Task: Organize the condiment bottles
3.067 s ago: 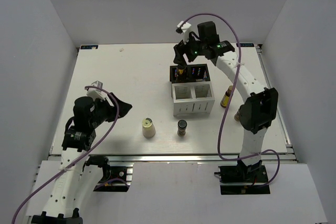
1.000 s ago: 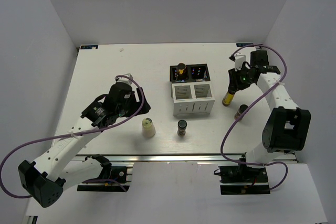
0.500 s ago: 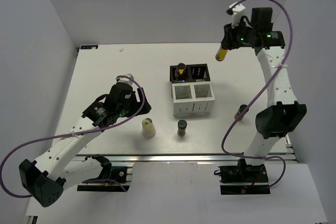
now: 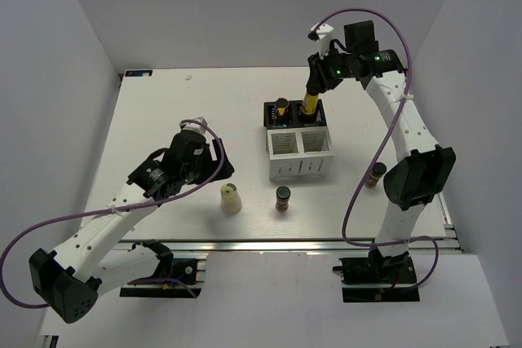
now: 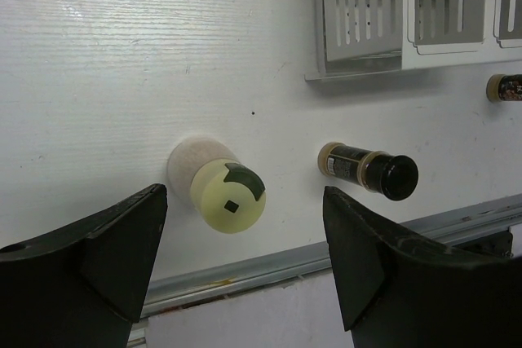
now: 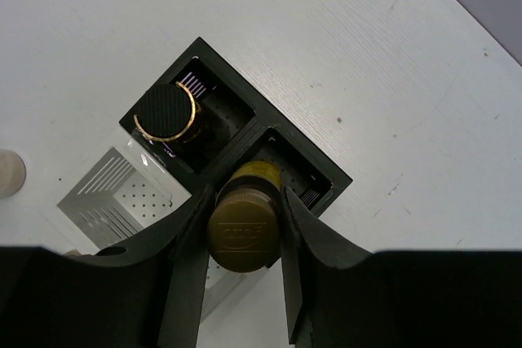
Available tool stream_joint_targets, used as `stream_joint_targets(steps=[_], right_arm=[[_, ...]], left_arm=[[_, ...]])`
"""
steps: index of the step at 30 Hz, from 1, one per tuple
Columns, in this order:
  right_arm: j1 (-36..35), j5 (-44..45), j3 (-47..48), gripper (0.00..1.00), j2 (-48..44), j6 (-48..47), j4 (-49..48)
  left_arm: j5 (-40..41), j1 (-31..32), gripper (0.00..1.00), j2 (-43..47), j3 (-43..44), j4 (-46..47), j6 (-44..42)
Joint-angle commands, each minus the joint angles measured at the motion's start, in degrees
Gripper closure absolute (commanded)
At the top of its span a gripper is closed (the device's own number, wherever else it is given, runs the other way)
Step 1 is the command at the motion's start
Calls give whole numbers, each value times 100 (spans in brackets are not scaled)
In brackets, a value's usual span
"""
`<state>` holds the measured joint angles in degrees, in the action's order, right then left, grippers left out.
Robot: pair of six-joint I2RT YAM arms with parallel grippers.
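My right gripper (image 4: pixel 314 81) is shut on a tall dark bottle with a yellow label (image 4: pixel 311 104), its foot over the box's back right black compartment. In the right wrist view the gripper (image 6: pixel 243 219) clamps that bottle's gold cap (image 6: pixel 243 238). Another tall bottle (image 4: pixel 281 108) (image 6: pixel 165 112) stands in the back left black compartment. The cream conical bottle (image 4: pixel 231 199) (image 5: pixel 224 189) stands in front of the box. My left gripper (image 4: pixel 217 160) (image 5: pixel 243 209) hovers open above and just left of it. One short jar (image 4: pixel 283 198) (image 5: pixel 369 171) stands near the box's front, another (image 4: pixel 376 174) (image 5: pixel 506 87) to the right.
The four-compartment box (image 4: pixel 300 157) (image 5: pixel 359 67) (image 6: pixel 248 125) sits mid-table, its two white front compartments holding nothing. The table's near metal edge (image 5: pixel 326 252) runs just below the cream bottle.
My right arm has carried the tall bottle from the right of the table up and leftward to the back right black compartment. The left arm has moved a little right and down.
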<state>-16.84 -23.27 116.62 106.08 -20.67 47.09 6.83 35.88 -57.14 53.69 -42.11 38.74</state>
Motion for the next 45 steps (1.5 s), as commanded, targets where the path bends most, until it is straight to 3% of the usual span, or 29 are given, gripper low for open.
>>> stream_joint_targets(steps=[1,12,14,15,20,25,27,40,45], right_arm=[[49,-38,160,100,61,54,-297],[49,-81,-446,100,413,-87,-446],[49,-73,-745,91,413,-139,-569],[49,-64,-815,83,413,-157,-656],[49,-20,-1097,66,448,-210,-736],[49,-90,-1255,28,326,-219,-842],[49,-108,-1247,21,212,-219,-842],[594,-398,-1579,21,-1054,291,-1017],[761,-459,-2055,21,-1546,317,-1158]], left_arm=[[-15,33,13,151,-34,27,55],[-173,51,13,125,-139,132,37],[-147,129,13,37,-157,124,37],[-95,165,13,2,-157,106,37],[195,489,13,-314,-122,-17,125],[555,727,13,-490,-96,-157,292],[652,841,13,-552,-96,-227,362],[1391,1290,12,-1228,-69,-395,740],[1470,1325,18,-1676,-35,-359,793]])
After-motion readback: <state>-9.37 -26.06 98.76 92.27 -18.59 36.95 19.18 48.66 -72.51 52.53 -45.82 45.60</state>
